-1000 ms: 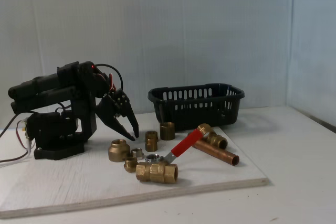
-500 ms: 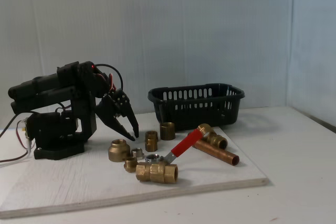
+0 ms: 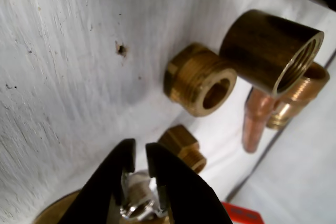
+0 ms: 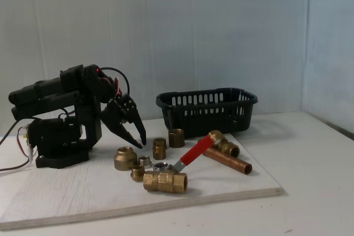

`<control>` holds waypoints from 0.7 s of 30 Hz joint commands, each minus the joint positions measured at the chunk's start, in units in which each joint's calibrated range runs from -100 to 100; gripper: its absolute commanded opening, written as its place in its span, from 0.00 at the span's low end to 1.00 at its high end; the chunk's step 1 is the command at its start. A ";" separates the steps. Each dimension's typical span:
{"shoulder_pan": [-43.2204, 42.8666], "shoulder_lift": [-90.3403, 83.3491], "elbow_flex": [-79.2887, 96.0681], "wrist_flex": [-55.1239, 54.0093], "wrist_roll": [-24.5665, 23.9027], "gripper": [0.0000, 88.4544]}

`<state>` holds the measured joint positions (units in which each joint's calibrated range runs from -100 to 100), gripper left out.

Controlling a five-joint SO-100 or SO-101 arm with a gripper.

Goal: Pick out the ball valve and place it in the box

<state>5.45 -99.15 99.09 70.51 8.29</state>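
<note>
Pre-grasp step, nothing picked yet. End effector (image 4: 141, 140) is hanging over the small fittings near the board's (image 4: 66, 192) back-left, fingers fully closed, holding nothing. Valve (image 4: 166, 181) is lying near the board's front edge, red lever (image 4: 196, 150) angling up toward the box (image 4: 207, 111), which is sitting off the board's back edge on the bench (image 4: 310, 192). Next move, I'd say: open, swing forward over the valve, drop onto the body or lever, avoiding the pipe (image 4: 228, 160) beside it.

Folded arm, hand (image 4: 142, 141) angled down (fingers fully closed, empty).
</note>
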 commanded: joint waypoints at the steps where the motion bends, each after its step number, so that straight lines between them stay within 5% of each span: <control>1: -0.21 0.42 0.64 0.74 -0.06 0.01; 21: 0.38 0.42 -14.25 6.51 -0.06 0.01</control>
<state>5.45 -99.24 89.83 74.46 8.19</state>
